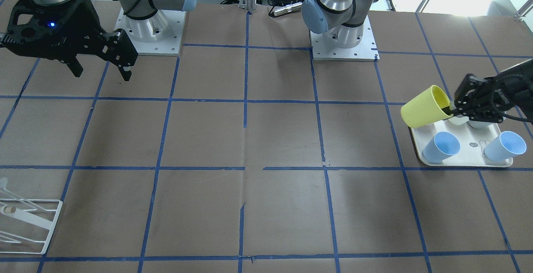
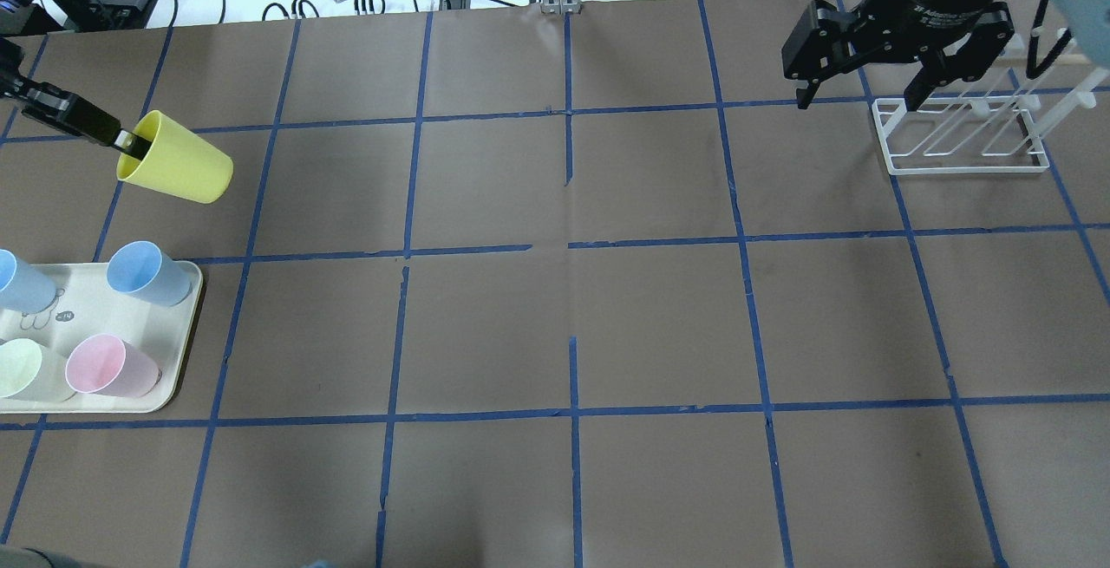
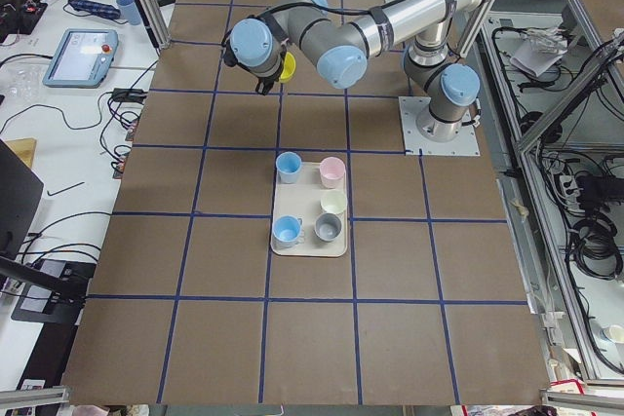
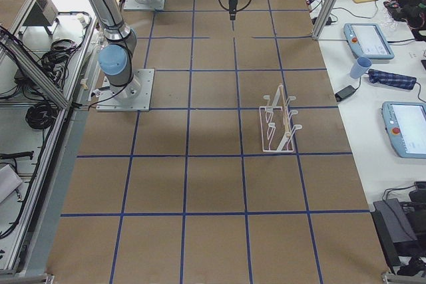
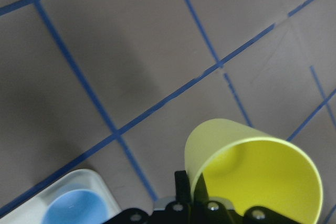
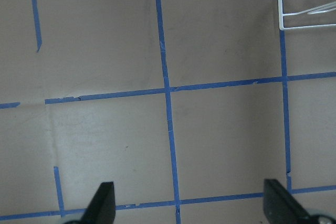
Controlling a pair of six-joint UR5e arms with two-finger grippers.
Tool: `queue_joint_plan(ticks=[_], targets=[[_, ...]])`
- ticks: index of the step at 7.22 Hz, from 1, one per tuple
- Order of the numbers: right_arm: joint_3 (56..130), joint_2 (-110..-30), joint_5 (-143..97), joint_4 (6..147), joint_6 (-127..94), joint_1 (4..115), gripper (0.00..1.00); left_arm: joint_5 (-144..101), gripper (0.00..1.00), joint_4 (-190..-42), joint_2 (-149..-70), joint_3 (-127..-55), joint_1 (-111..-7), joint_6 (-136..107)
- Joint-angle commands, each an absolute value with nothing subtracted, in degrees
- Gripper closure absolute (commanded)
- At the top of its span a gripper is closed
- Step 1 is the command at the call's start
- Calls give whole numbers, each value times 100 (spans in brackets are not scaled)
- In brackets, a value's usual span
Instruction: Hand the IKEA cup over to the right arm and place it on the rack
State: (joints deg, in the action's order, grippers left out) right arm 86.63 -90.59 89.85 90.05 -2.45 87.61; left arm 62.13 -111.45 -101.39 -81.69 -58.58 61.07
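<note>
The yellow IKEA cup (image 2: 178, 159) hangs tilted above the table, its mouth toward my left gripper (image 2: 130, 143). That gripper is shut on the cup's rim, one finger inside and one outside. This also shows in the front view (image 1: 424, 108) and the left wrist view (image 5: 252, 171). The cup is just beyond the tray's far edge. My right gripper (image 2: 857, 102) is open and empty, high over the table beside the white wire rack (image 2: 958, 134). It also shows open in the front view (image 1: 102, 73). The rack's corner shows in the right wrist view (image 6: 310, 3).
A cream tray (image 2: 178, 360) at the table's left end holds two blue cups (image 2: 147, 271), a pink cup, a pale cup and a grey cup. Brown table paper with blue tape lines lies between tray and rack. Cables lie past the far edge.
</note>
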Motion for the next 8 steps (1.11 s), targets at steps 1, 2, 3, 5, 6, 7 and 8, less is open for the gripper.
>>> queue_joint_plan(ticks=[1, 2, 3, 5, 6, 7, 8], targets=[[8605, -9070, 8939, 9017, -263, 8762, 0, 4954, 100, -11846, -9652, -8672, -6317, 5503], [8613, -9079, 8912, 9000, -316, 8771, 0, 4148, 100, -11839, -9468, -9040, -6711, 5154], [8605, -9079, 8747, 8930, -351, 8719, 0, 3156, 100, -11821, -9231, -9375, -7141, 4846], [8604, -9114, 8088, 8746, -369, 8448, 0, 1441, 100, -11838, -8896, -9903, -7627, 4825], [8596, -9132, 7355, 8336, -360, 8081, 0, 1172, 100, -11839, -8738, -10105, -7925, 4825], [8596, -9210, 6747, 7906, -352, 7651, 0, 786, 100, -11778, -8658, -10316, -8197, 4834], [8596, -9263, 6237, 7492, -352, 7281, 0, -131, 100, -11699, -8657, -10501, -8453, 4877]])
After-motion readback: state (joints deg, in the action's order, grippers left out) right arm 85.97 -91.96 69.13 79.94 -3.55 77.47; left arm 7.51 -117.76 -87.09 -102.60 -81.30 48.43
